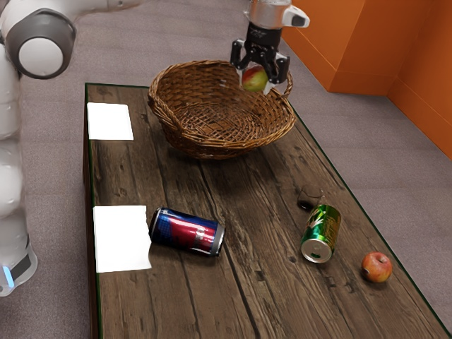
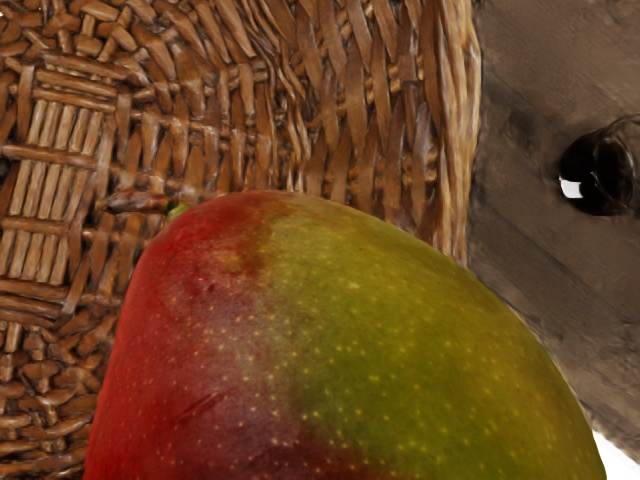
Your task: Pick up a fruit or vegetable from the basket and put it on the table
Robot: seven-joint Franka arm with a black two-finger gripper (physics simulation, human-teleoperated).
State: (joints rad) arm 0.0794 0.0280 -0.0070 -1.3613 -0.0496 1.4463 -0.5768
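Gripper (image 1: 256, 85) jaws clamped on mango (image 1: 254, 78) abv basket (image 1: 205, 149), nr rim; open tbl (image 1: 236, 187) btwn basket & cans (image 1: 185, 232).

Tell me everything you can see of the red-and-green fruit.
The fruit looks like a mango: a smooth, rounded body, red on one side blending into yellow-green on the other, sprinkled with pale specks. A short stem, green at its base and brown beyond, sticks out at one end. I see no cuts in the skin. It is gripped between both fingers of the end effector, over the wicker basket, apparently clear of the weave.
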